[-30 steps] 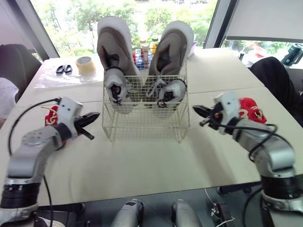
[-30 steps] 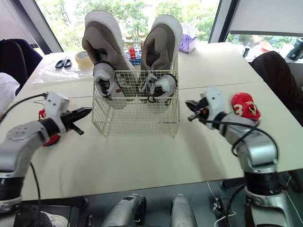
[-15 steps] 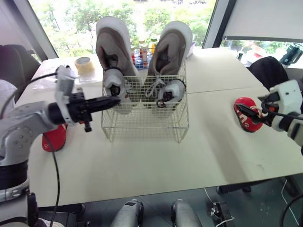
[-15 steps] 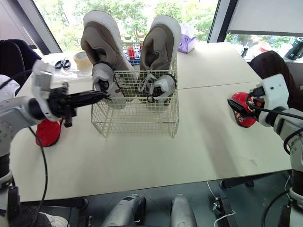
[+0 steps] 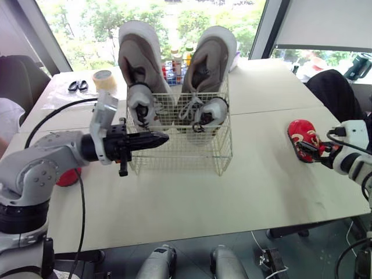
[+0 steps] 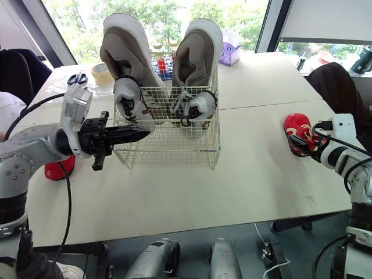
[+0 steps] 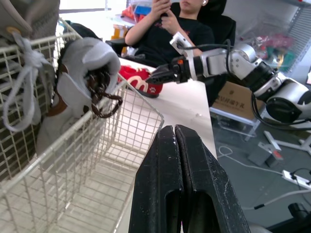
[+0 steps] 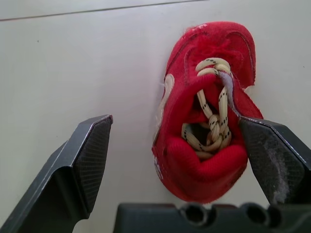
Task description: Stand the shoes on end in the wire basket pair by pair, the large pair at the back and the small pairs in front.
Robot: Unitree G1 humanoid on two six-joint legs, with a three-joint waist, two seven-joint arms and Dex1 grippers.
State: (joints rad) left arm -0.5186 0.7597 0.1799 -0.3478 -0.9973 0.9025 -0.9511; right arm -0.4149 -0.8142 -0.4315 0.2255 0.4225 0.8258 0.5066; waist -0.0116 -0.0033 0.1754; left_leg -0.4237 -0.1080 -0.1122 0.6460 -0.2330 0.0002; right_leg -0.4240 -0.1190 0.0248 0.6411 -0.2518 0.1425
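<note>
The wire basket (image 5: pixel 180 156) holds a large grey-brown pair (image 5: pixel 139 55) standing on end at the back. A small white pair (image 5: pixel 141 107) stands in front of it. One small red shoe (image 5: pixel 302 138) lies on the table at the right. My right gripper (image 8: pixel 174 121) is open, with a finger on each side of that shoe (image 8: pixel 206 141). A second red shoe (image 5: pixel 68 176) lies at the left, partly hidden behind my left arm. My left gripper (image 5: pixel 164 138) is shut and empty, pointing along the basket's front wall (image 7: pixel 97 145).
A tape roll (image 5: pixel 104 78) and scissors (image 5: pixel 78 85) lie at the back left, on a plastic sheet. Bottles stand behind the basket, and a purple tissue box (image 6: pixel 231 52) is nearby. Dark chairs (image 5: pixel 334 93) flank the table. A seated person (image 7: pixel 175 24) is beyond the right edge.
My right arm swung out from the basket to the red shoe and its fingers opened around it. My left gripper moved right, from the table's left side to the basket's front.
</note>
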